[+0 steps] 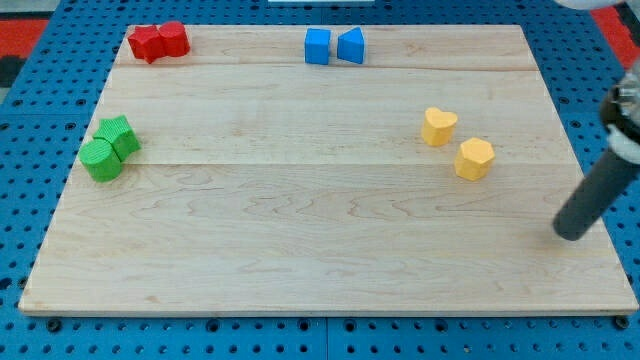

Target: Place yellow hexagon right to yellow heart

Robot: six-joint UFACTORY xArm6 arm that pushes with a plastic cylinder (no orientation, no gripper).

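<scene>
My tip point(571, 233): bare dark rod, touching nothing, well right of yellow hexagon point(475, 159); yellow heart point(438, 127) just upper-left. Pale wood-grain counter point(300, 220).

my tip point(572, 232) rests near the board's right edge; the yellow hexagon point(475, 158) sits up-left of it, the yellow heart point(438, 126) just beyond.

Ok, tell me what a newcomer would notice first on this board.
First, my tip, the dark rod slanting in from the view's right edge, apart from every block. Nearest it sit the yellow hexagon and, up-left of that, the yellow heart, close together at centre right. The rest pair up by colour: red blocks top left, blue blocks top centre, green blocks at the left.
</scene>
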